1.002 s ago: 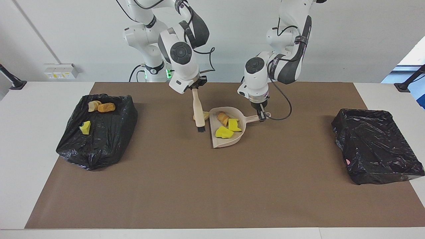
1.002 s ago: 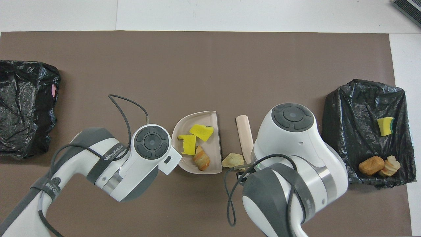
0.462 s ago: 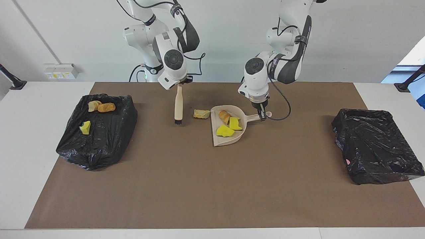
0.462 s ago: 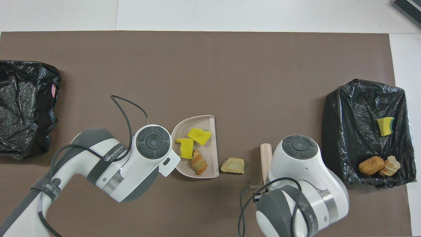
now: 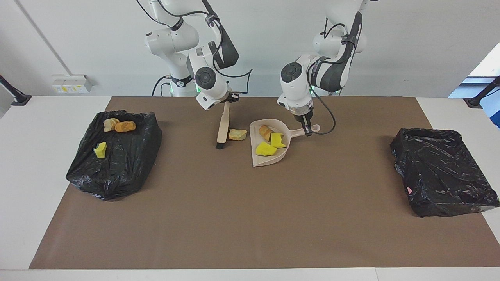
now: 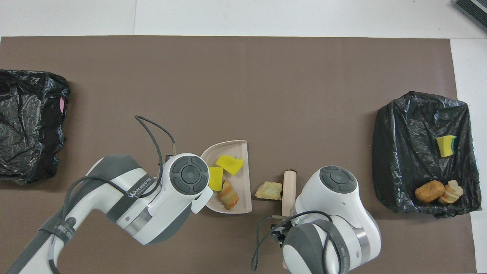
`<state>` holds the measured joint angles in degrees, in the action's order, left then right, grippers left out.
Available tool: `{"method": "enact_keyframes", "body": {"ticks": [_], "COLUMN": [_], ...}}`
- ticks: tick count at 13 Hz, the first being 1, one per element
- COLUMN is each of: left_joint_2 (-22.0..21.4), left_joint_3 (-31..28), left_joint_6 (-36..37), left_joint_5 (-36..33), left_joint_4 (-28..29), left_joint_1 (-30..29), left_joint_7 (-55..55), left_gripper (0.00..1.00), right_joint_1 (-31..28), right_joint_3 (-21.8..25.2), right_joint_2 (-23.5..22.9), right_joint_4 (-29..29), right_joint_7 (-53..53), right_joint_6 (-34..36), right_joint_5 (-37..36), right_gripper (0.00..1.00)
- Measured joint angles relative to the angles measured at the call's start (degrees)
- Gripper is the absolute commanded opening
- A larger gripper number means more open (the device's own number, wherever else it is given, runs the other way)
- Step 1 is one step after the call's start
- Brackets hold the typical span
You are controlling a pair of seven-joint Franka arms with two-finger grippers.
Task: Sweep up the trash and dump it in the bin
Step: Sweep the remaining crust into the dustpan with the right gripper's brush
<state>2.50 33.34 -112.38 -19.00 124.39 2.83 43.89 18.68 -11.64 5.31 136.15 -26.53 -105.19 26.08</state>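
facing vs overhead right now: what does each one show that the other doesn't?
Facing only: both pincers, the left pincer shut on the dustpan handle, the right pincer shut on the brush, plus its black bristles. Overhead only: the green edge on the sponge piece in the bin bag. Both: the bread lump lying between brush and dustpan.

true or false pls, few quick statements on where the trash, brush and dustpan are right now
1. Three chunks lie in the dustpan. True.
2. The loose bread chunk is inside the dustpan. False: it lies on the mat between the brush and the dustpan.
3. The right gripper holds the brush. True.
4. The bin at the right arm's end holds no trash. False: three chunks lie in it.
5. The left gripper grips the dustpan's handle. True.
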Motion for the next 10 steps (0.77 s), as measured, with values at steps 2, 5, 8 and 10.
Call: {"method": "enact_keyframes", "body": {"ticks": [2,5,8,10], "left_joint_2": [-0.5,-0.7,-0.7,-0.7], "left_joint_3": [0.0,-0.1,-0.4,-0.6], "left_joint_6": [0.0,-0.1,-0.4,-1.9], "left_joint_5": [0.0,0.0,0.0,0.0], "left_joint_4": [0.9,1.3,1.6,1.9], "left_joint_1": [0.0,-0.1,-0.4,-1.2], "left_joint_7": [-0.2,-0.4,-0.4,-0.1], "left_gripper": [0.0,0.0,0.0,0.0], "right_joint_1": [2.7,6.0,9.0,9.4], "right_joint_3": [0.0,-0.2,-0.3,-0.1], "right_joint_2": [-1.2,-3.1,-4.8,-4.9], "right_joint_4": [0.1,-1.8,-5.4,-6.0], "right_joint_7": [-0.2,2.0,2.9,2.9], "right_joint_6": [-3.8,-6.9,-9.9,-10.1], "right_joint_5": [3.2,10.8,12.4,9.2], "right_gripper": [0.0,0.0,0.0,0.0]}}
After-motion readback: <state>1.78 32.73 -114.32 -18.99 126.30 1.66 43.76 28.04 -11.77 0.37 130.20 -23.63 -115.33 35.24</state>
